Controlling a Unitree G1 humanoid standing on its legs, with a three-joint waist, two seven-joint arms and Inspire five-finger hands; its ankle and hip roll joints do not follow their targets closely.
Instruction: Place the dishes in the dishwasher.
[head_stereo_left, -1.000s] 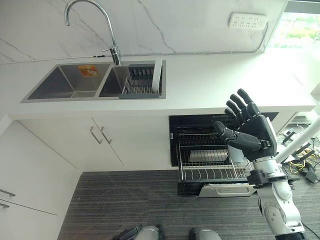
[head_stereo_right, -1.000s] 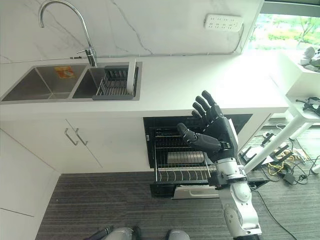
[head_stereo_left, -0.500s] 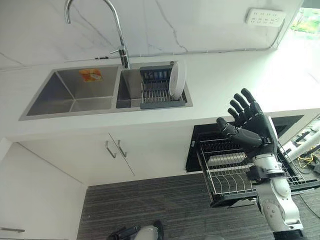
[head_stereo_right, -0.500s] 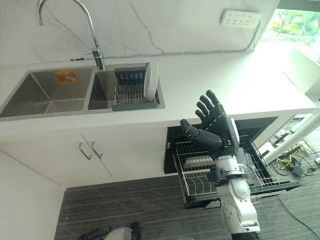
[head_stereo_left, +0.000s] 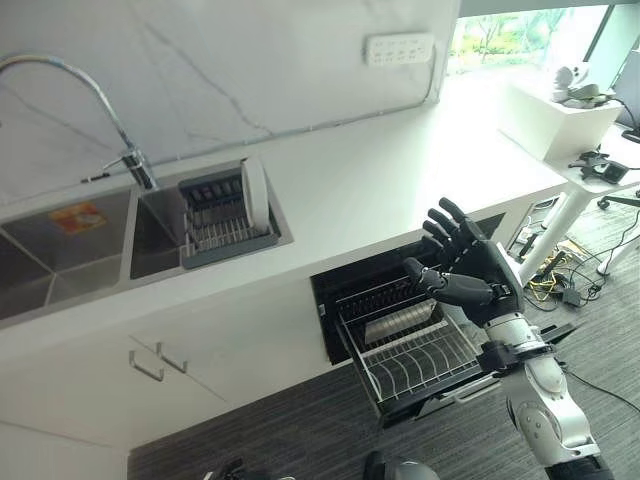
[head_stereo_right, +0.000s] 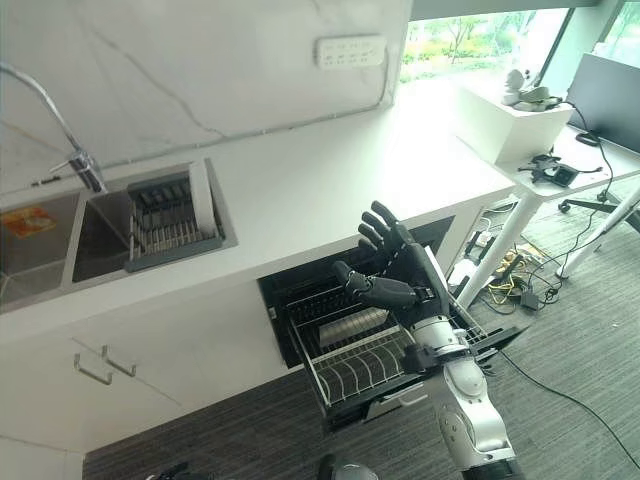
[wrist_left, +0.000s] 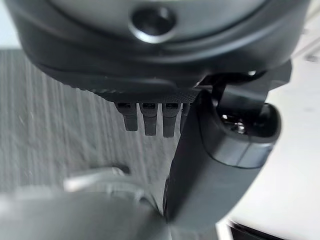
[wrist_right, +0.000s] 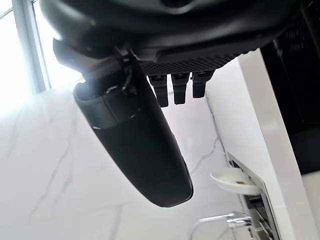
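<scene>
A white plate (head_stereo_left: 256, 195) stands on edge in a dark drying rack (head_stereo_left: 212, 215) inside the right sink basin; the plate (wrist_right: 234, 180) also shows in the right wrist view. Below the counter the dishwasher (head_stereo_left: 395, 285) is open, and its wire rack (head_stereo_left: 412, 352) is pulled out with something pale in it. My right hand (head_stereo_left: 478, 280) is raised over the pulled-out rack, fingers spread and straight, holding nothing. My left hand (wrist_left: 150, 117) hangs over the grey floor with straight fingers and nothing in it.
The white counter (head_stereo_left: 380, 185) runs right of the double sink (head_stereo_left: 70, 245), with a curved tap (head_stereo_left: 90, 110) behind it. White cabinet doors (head_stereo_left: 180, 360) lie under the sink. A white desk (head_stereo_left: 590, 150) with cables beneath stands to the right.
The whole picture has shifted and swung toward the right, so the camera moved. My right hand stays raised and open over the rack.
</scene>
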